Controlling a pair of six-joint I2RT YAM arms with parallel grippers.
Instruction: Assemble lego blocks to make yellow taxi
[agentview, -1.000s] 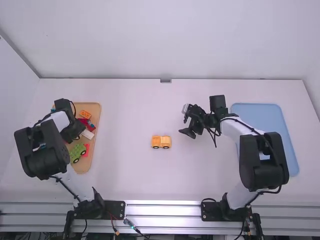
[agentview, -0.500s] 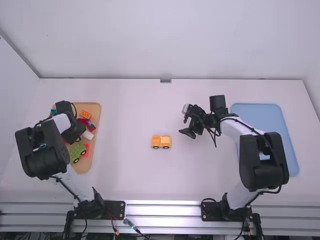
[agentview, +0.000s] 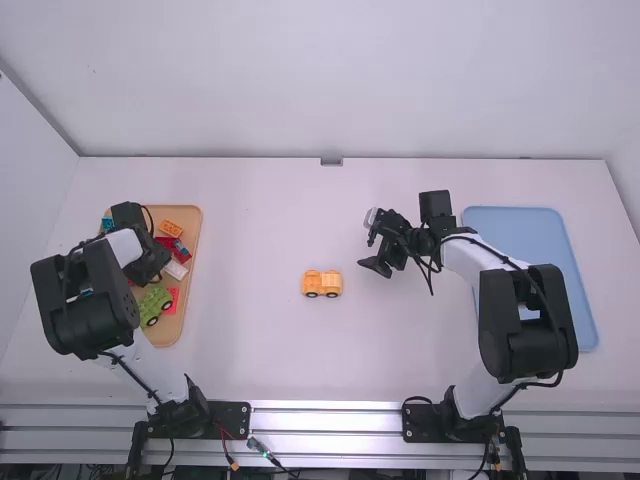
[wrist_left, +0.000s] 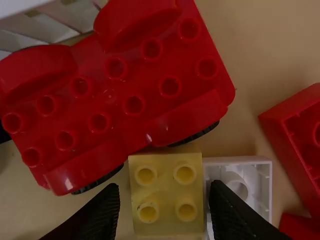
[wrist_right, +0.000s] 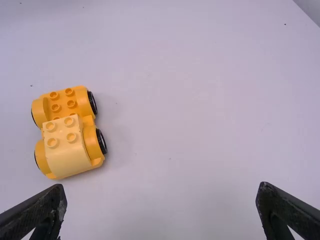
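So my left gripper (agentview: 150, 262) is open, with a pale yellow block (wrist_left: 167, 192) sitting between my fingertips. There's a white block (wrist_left: 264, 192) right beside that, a red car base (wrist_left: 125, 85) near it, and the yellow car (agentview: 322, 284) well off to my right.

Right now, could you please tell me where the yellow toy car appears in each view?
High view: the yellow toy car is near the centre, slightly below it.
Right wrist view: at the left, about mid-height, its pale block on the lower half.
Left wrist view: not in it; this looks onto the wooden tray.
Landmark shared by high and right wrist views: the right pincer.
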